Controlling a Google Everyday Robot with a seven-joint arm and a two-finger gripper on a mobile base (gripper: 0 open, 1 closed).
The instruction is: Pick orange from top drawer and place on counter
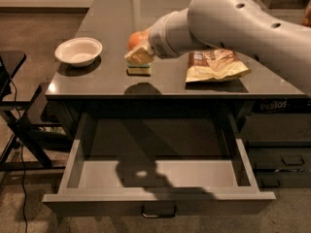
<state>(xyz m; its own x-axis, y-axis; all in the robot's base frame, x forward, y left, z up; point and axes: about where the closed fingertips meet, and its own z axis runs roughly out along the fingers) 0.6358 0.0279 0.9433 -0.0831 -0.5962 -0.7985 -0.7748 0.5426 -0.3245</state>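
Note:
The orange (135, 38) is between the tan fingertips (140, 57) of my gripper (138, 50), just above the dark glossy counter (112, 13), near its front middle. The gripper is shut on the orange, and my thick white arm reaches in from the upper right. A green and yellow sponge lies on the counter right under the gripper. The top drawer (155, 201) is pulled wide open below the counter. Its grey inside shows nothing but the arm's shadow, and its small bar handle (158, 211) is at front centre.
A white bowl (78, 51) stands on the counter's left front corner. A chip bag (216, 64) lies to the right of the gripper. Darker drawers (286, 159) are at the lower right. A black stand with cables (14, 115) is on the left.

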